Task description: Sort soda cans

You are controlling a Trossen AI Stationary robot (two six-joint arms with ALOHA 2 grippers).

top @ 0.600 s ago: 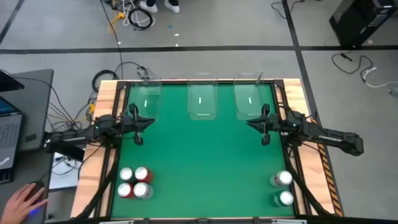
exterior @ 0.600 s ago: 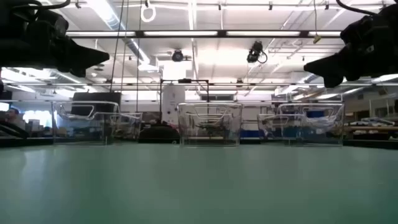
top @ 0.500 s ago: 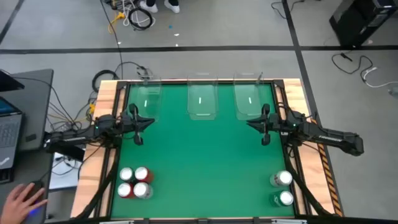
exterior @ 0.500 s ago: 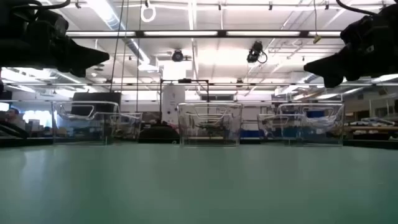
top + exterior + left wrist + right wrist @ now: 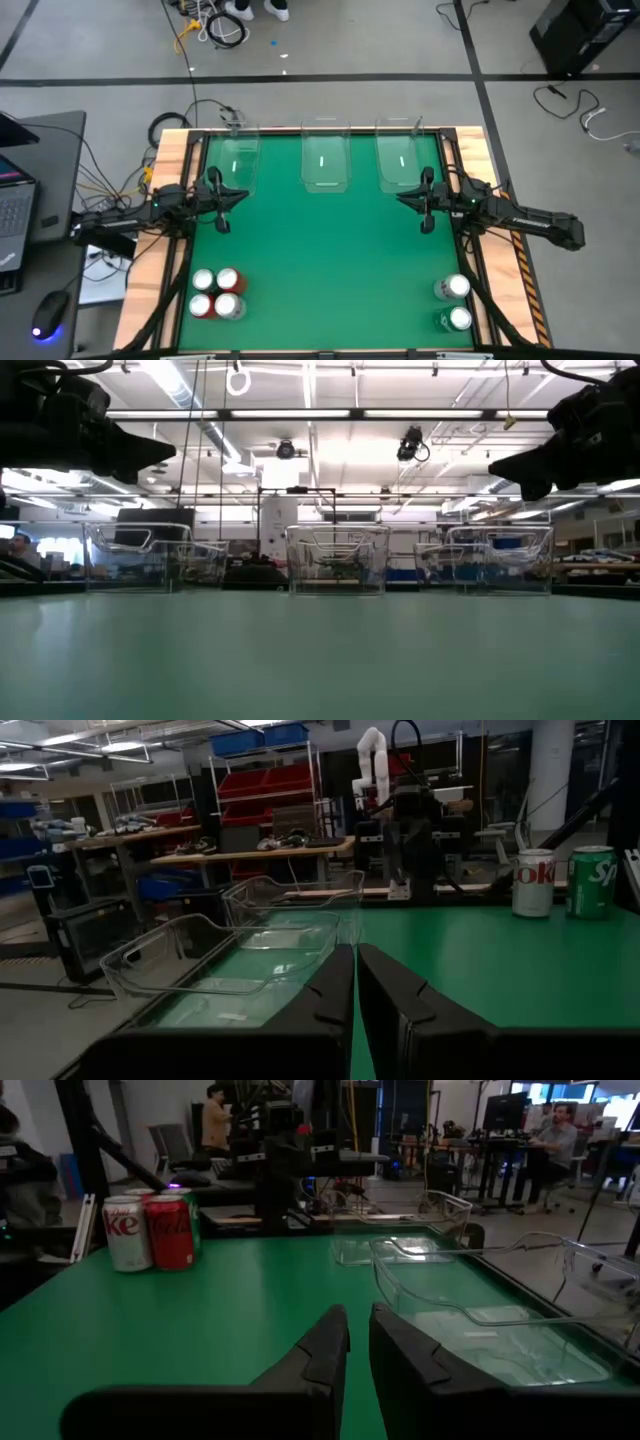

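In the high view, several cans stand upright in a tight cluster point(image 5: 216, 293) at the table's near left corner: red ones and a silver-white one. A silver-white can point(image 5: 452, 288) and a green can point(image 5: 458, 319) stand at the near right corner. The left wrist view shows that pair, silver-white point(image 5: 532, 882) and green point(image 5: 592, 880). The right wrist view shows the cluster point(image 5: 150, 1230). My left gripper point(image 5: 244, 194) hovers shut near the left far bin. My right gripper point(image 5: 401, 198) hovers slightly open near the right far bin. Neither gripper is near a can.
Three clear plastic bins sit along the far edge: left point(image 5: 236, 160), middle point(image 5: 325, 160), right point(image 5: 400, 160). The low view shows them standing on the green mat point(image 5: 320, 660). Wooden rails point(image 5: 168, 240) border the table's sides. A laptop and mouse lie off the table's left.
Both arms have kept still. A person's hand at the mouse beside the table's near left corner has drawn back out of view.
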